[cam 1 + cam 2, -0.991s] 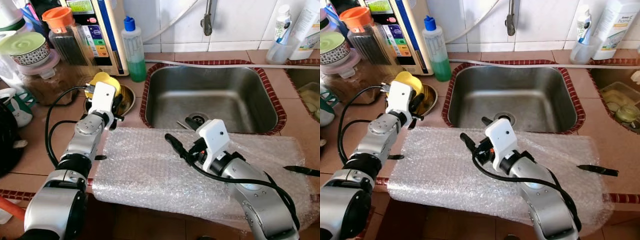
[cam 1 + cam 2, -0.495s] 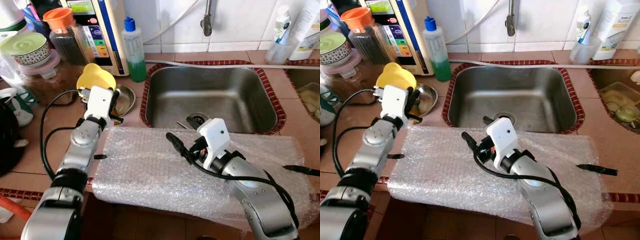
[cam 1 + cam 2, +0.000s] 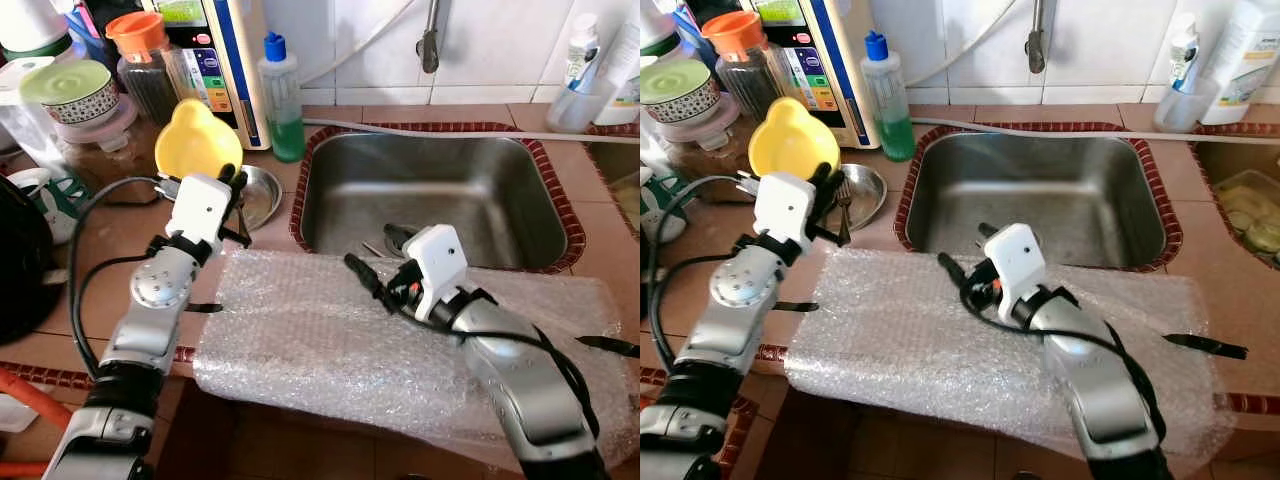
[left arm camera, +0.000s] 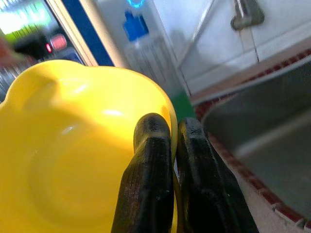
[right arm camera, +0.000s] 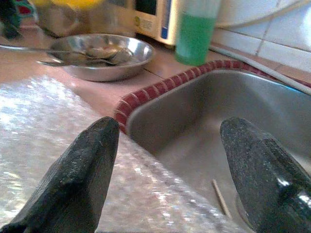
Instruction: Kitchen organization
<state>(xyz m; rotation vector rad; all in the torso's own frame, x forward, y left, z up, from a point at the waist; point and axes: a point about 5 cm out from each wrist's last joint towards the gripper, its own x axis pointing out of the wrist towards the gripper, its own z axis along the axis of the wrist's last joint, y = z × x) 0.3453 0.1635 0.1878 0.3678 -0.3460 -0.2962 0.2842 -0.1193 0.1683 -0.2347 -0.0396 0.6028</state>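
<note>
The yellow bowl [image 3: 197, 138] has come up off the steel dish [image 3: 257, 194] since a second ago; back then it sat low against the dish, and now the left claw [image 3: 232, 178] holds it tilted in the air above the counter [image 3: 110, 270], its hollow facing out towards the room. In the left wrist view the two black fingers [image 4: 150, 174] are pinched tight on the bowl's rim, one on each side of the thin yellow wall. A fork [image 3: 843, 212] rests in the steel dish, its handle sticking out over the rim.

The right claw [image 3: 372, 275] hangs over the sheet of bubble wrap [image 3: 330, 340] that lies along the front edge of the sink [image 3: 440, 190]. Its fingers [image 5: 87, 170] stand wide apart with nothing between them, pointing towards the sink's near corner and the steel dish beyond.

Behind the bowl stand a bottle of green liquid [image 3: 281, 95], a jar with an orange lid [image 3: 143, 60] and a white appliance with a blue stripe [image 3: 215, 50]. A small black object [image 3: 605, 345] lies on the far right end of the bubble wrap.
</note>
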